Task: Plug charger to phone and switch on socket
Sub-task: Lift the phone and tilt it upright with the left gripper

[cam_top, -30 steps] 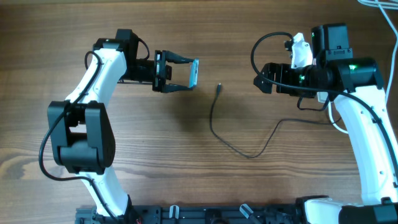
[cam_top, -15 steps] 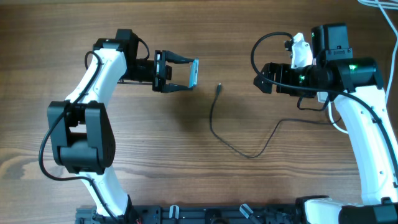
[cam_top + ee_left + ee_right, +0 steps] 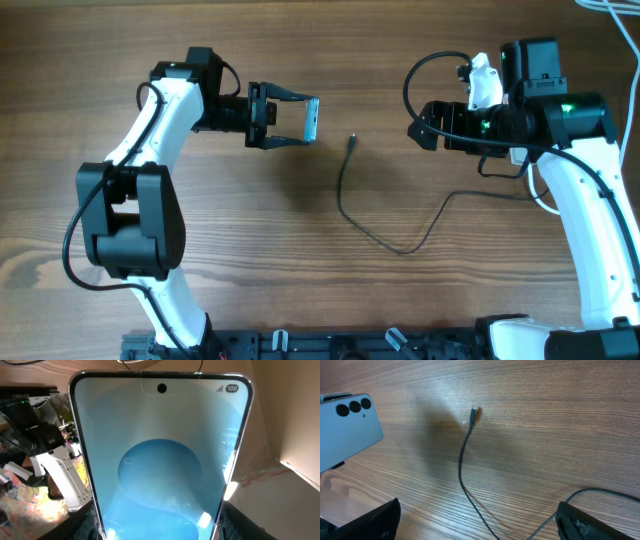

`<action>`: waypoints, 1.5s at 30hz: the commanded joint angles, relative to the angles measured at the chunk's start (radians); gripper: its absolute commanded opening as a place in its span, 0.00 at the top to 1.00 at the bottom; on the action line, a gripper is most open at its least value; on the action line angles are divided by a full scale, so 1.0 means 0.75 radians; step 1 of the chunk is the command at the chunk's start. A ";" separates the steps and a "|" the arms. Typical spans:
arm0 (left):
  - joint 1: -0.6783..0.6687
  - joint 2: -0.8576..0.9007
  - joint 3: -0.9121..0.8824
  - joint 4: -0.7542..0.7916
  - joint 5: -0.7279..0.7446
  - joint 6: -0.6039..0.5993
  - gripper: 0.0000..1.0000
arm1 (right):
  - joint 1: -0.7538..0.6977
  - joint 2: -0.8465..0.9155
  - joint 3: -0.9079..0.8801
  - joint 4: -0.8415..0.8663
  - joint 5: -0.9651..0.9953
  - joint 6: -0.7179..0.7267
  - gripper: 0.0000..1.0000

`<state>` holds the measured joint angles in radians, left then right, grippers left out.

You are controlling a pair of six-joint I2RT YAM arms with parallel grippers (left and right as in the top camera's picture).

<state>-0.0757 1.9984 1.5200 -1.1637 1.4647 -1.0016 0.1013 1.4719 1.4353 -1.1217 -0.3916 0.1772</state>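
My left gripper is shut on the phone and holds it on edge above the table. In the left wrist view the phone's blue-and-white screen fills the frame between the fingers. The right wrist view shows the phone's grey back with three lenses. The charger, a thin black cable, lies curved on the table. Its plug tip lies just right of the phone and also shows in the right wrist view. My right gripper is open and empty, right of the tip. The socket is hidden.
The table is wood. The black cable runs on to the right under my right arm. A thicker white cable crosses the far right corner. A black rail runs along the front edge.
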 commanded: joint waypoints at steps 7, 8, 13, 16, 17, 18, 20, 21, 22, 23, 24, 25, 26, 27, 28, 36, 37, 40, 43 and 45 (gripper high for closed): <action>0.002 -0.047 0.031 -0.006 0.079 -0.018 0.96 | 0.003 0.016 0.012 0.004 0.014 -0.023 0.00; 0.002 -0.047 0.031 -0.005 0.079 -0.047 0.96 | 0.003 0.016 0.012 0.004 0.014 -0.023 0.00; 0.003 -0.047 0.031 -0.005 0.080 -0.081 0.96 | 0.003 0.016 0.012 0.003 0.014 -0.023 0.00; 0.003 -0.047 0.031 -0.005 0.080 -0.075 0.96 | 0.003 0.016 0.012 0.003 0.014 -0.023 0.00; 0.003 -0.047 0.031 -0.005 0.080 -0.070 0.96 | 0.003 0.016 0.012 0.003 0.014 -0.024 0.00; 0.003 -0.047 0.031 -0.005 0.080 -0.068 0.96 | 0.003 0.016 0.012 0.003 0.014 -0.024 0.00; 0.003 -0.047 0.031 0.012 0.077 -0.061 0.96 | 0.003 0.016 0.012 0.004 0.014 -0.023 0.00; 0.003 -0.047 0.031 0.027 0.074 -0.056 0.96 | 0.003 0.016 0.012 0.003 0.014 -0.023 0.00; 0.003 -0.047 0.031 0.038 0.074 -0.043 0.96 | 0.003 0.016 0.012 0.004 0.014 -0.023 0.00; 0.003 -0.047 0.031 0.040 0.071 -0.031 0.96 | 0.003 0.016 0.012 0.004 0.014 -0.024 0.00; 0.003 -0.047 0.031 0.041 0.062 -0.019 0.96 | 0.003 0.016 0.012 0.004 0.014 -0.024 0.01; 0.003 -0.047 0.031 0.040 0.061 0.000 0.96 | 0.003 0.016 0.012 0.004 0.014 -0.024 0.00; 0.003 -0.047 0.031 0.040 0.060 0.000 0.96 | 0.003 0.016 0.012 0.005 0.014 -0.024 0.00; 0.003 -0.047 0.031 0.040 0.060 -0.001 0.96 | 0.003 0.016 0.012 0.004 0.015 -0.023 0.00; 0.003 -0.047 0.031 0.040 0.061 -0.001 0.96 | 0.003 0.016 0.012 0.004 0.015 -0.024 0.00; 0.003 -0.047 0.031 0.040 0.061 -0.001 0.96 | 0.003 0.016 0.012 0.004 0.015 -0.024 0.00; 0.003 -0.047 0.031 0.040 0.061 -0.001 0.96 | 0.003 0.016 0.012 0.004 0.015 -0.024 0.00; 0.003 -0.047 0.031 0.040 0.060 -0.001 0.96 | 0.003 0.016 0.012 0.004 0.015 -0.024 0.00; 0.003 -0.047 0.031 0.040 0.034 -0.001 0.96 | 0.003 0.016 0.012 0.005 0.015 -0.024 0.00; 0.003 -0.047 0.031 0.040 -0.002 -0.001 0.96 | 0.003 0.016 0.012 0.005 0.014 -0.024 0.00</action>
<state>-0.0757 1.9984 1.5200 -1.1332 1.4624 -1.0225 0.1013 1.4719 1.4353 -1.1213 -0.3912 0.1772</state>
